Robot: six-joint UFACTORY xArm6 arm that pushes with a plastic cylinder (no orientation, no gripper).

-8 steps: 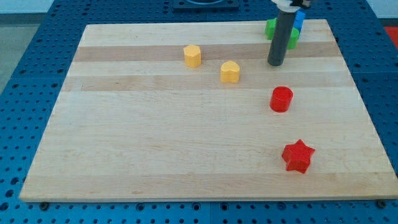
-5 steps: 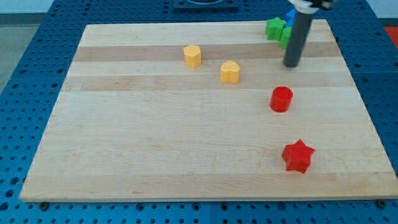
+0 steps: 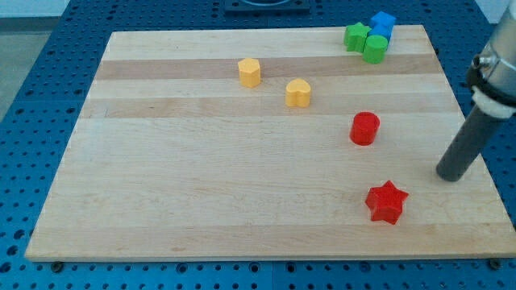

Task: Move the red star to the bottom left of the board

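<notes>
The red star [image 3: 386, 201] lies on the wooden board [image 3: 201, 193] near the view's bottom right. My tip [image 3: 450, 175] rests on the board to the right of the star and slightly above it, apart from it by a clear gap. The dark rod rises from the tip toward the view's right edge. A red cylinder [image 3: 364, 128] stands above the star, to the left of my tip.
A yellow hexagon block [image 3: 250, 72] and a yellow heart-like block [image 3: 298, 93] sit in the upper middle. Two green blocks [image 3: 355, 36] [image 3: 375, 48] and two blue blocks [image 3: 383, 22] cluster at the top right corner. The board's right edge is close to my tip.
My tip has moved from the top right, beside the green and blue blocks, down and to the right, to a spot right of the red star. No block has moved.
</notes>
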